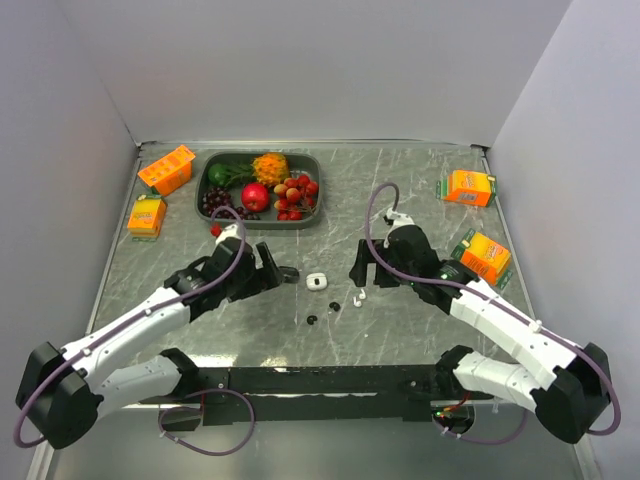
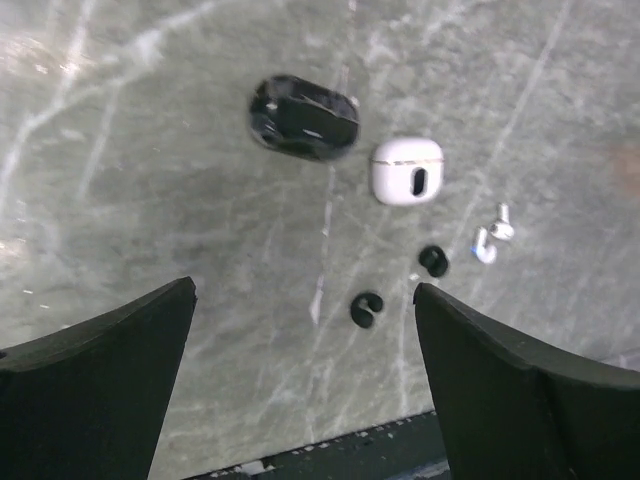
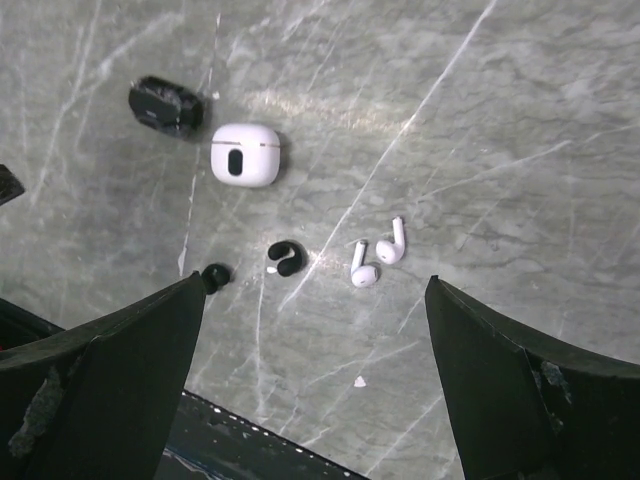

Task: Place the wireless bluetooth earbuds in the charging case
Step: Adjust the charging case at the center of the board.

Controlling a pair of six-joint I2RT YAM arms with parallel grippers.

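Nearest the lens in each wrist view are that arm's own dark fingers, spread wide with nothing between them but table; the right gripper [image 3: 315, 300] hangs above the loose pieces, the left gripper [image 2: 305, 295] does the same from the other side; both are empty.

The earbuds lie near the middle of the marble table [image 1: 400, 330], between the two grippers. The two white earbuds [image 3: 365, 272] lie side by side, touching or nearly so, on the right; one black earbud [image 3: 285, 258] is just left of them; a second black earbud [image 3: 215, 275] is further left and a little nearer. Just beyond them sits the white case [image 3: 245, 155], and left of it the black case [image 3: 165, 105]; whether either lid stands open I cannot tell.

I judge the earbuds very light, hard and smooth, so likely to skid or flick away under a closing finger. The white ones offer a stem to pinch across, the black ones a curved loop; a low, centred, gentle pinch looks safest. No insertion has begun yet.

Further out, at the far left, is a tray [image 1: 199, 190] of fruit with two orange boxes [image 1: 167, 168] beside it; two more stand at the far right.
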